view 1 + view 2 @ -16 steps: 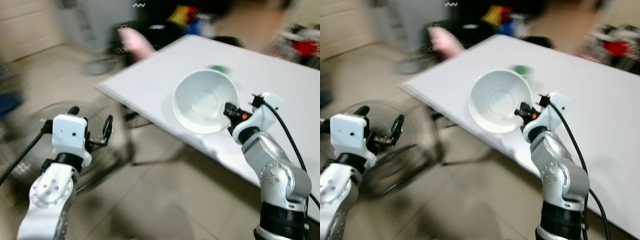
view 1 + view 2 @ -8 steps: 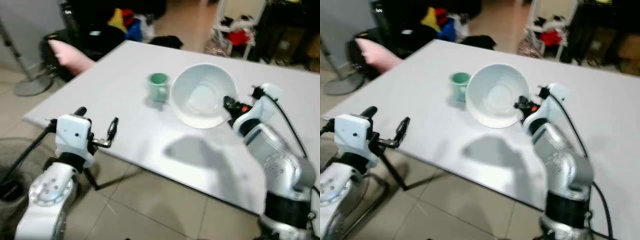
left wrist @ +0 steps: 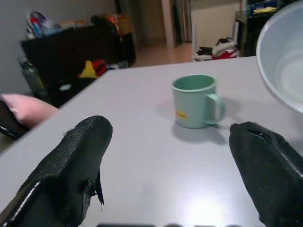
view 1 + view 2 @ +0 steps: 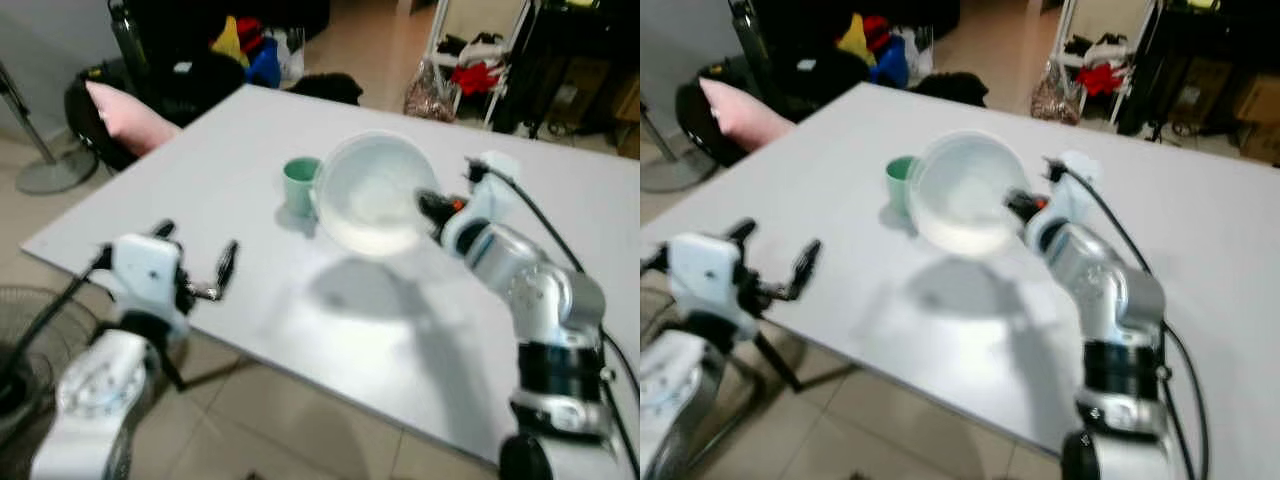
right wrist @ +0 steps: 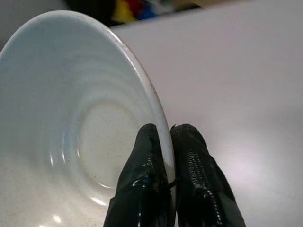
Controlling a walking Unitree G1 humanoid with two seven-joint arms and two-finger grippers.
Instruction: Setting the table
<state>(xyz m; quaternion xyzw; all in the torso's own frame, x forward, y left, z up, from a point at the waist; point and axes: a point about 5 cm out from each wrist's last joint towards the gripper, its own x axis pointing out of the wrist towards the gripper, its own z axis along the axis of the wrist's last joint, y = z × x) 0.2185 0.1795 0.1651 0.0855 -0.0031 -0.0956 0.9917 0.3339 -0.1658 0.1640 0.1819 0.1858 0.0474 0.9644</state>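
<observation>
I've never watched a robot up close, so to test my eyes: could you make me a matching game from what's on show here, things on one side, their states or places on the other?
Things:
1. white bowl
2. green mug
3. left gripper
4. pink cushion

States or places:
a. open, holding nothing, near the table's edge
b. standing upright on the white table
c. off the table, beyond its far corner
d. held above the table, rim pinched by the right gripper

Pairs: 1-d, 2-b, 3-a, 4-c

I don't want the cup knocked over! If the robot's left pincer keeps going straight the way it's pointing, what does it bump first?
Probably the green mug. It stands on the white table straight ahead between the open left pincer fingers, though how far off is unclear.
</observation>
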